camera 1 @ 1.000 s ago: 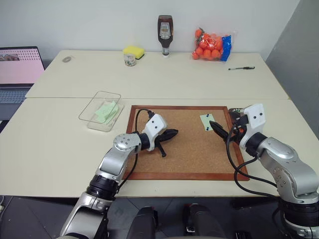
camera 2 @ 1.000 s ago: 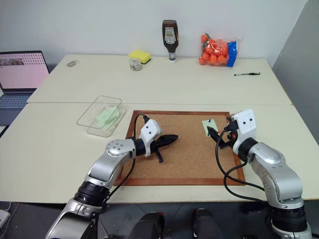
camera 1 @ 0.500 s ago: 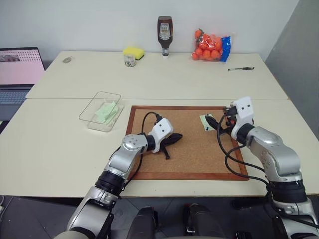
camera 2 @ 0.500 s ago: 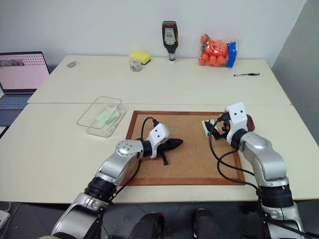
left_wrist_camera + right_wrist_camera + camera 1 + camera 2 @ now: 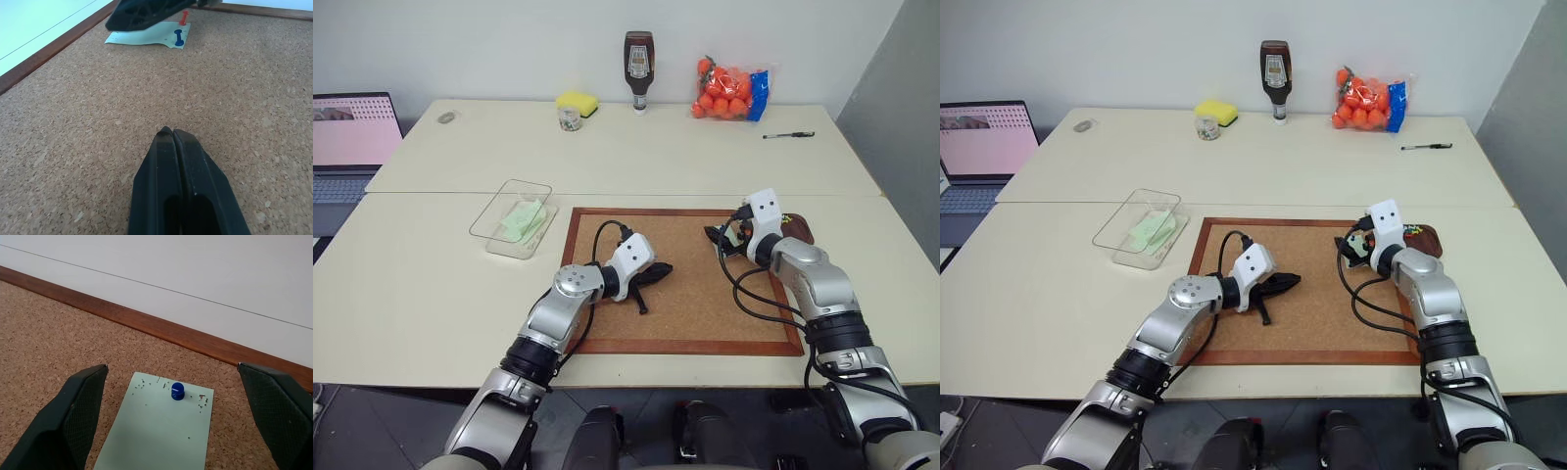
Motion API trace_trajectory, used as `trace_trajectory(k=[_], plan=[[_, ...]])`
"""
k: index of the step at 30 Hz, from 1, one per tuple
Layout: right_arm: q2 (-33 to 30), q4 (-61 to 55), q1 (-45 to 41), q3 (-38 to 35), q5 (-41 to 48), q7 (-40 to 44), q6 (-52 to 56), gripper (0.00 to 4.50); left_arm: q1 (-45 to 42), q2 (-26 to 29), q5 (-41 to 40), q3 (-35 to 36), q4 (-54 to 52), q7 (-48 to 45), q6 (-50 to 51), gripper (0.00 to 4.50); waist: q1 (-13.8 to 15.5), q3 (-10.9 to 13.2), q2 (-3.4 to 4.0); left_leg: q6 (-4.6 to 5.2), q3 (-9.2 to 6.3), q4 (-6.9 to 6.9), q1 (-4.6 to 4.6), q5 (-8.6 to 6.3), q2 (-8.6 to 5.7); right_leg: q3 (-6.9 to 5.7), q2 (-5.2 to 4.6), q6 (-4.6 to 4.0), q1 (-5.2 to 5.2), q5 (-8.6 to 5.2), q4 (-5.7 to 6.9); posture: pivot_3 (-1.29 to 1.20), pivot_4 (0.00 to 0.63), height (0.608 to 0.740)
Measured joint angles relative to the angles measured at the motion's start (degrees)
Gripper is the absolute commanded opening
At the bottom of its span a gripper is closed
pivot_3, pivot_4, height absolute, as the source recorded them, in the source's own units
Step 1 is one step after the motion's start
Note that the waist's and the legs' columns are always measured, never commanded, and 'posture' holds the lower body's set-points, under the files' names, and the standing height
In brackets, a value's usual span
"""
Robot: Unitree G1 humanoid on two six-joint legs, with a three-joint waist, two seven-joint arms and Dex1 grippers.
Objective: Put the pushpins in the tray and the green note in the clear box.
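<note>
Right wrist view: right claw (image 5: 173,426) spread wide, fingers either side of the green note (image 5: 161,428); nothing grasped.
Green note: lies flat on the corkboard (image 5: 685,294) near its far frame, pinned by a dark blue pushpin (image 5: 177,390) at its far edge. Many small pinholes around that pin.
Other pins: left wrist view shows a red pushpin (image 5: 183,18) just beside a second blue one, at the note's near edge; whether it pierces the note, cannot tell.
Left claw (image 5: 172,134): clenched, empty, low over bare cork near the middle of the board, well apart from the note.
Tray (image 5: 1427,238): dark brown, on the bench just beyond the board's right corner, behind the right wrist. A few coloured specks inside look like pushpins; count unclear.
Clear box (image 5: 512,217): on the bench left of the board, already holding pale green paper.
Progress (judgement): partly done. Left: pull both blue pins and the red one, drop them in the tray, then carry this note to the clear box.
Step in hand (judgement): right claw lining up on the far blue pin.
</note>
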Motion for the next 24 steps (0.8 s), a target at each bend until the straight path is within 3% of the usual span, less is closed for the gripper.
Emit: trace_trajectory(k=[18,24], plan=[[1.85,3.30,-0.69,-0.06,-3.50,-0.08,-3.69,0.18,0.48,0.32,0.03,0.04,-1.13,0.07,1.05,0.00,-0.01,0.00,0.01,0.01,-0.04,-0.01,0.02,-0.01,0.01,0.02,0.00,0.00,0.00,0.00,0.01,0.00,0.150,0.740],[2.39,2.71,-0.59,-1.08,-3.09,-0.31,-3.41,0.03,0.48,0.47,0.04,0.03,-1.27,0.02,1.05,0.00,-0.02,0.00,0.01,0.01,-0.05,-0.02,0.01,-0.01,0.01,0.02,0.00,0.00,-0.01,0.00,0.01,0.00,0.150,0.740]])
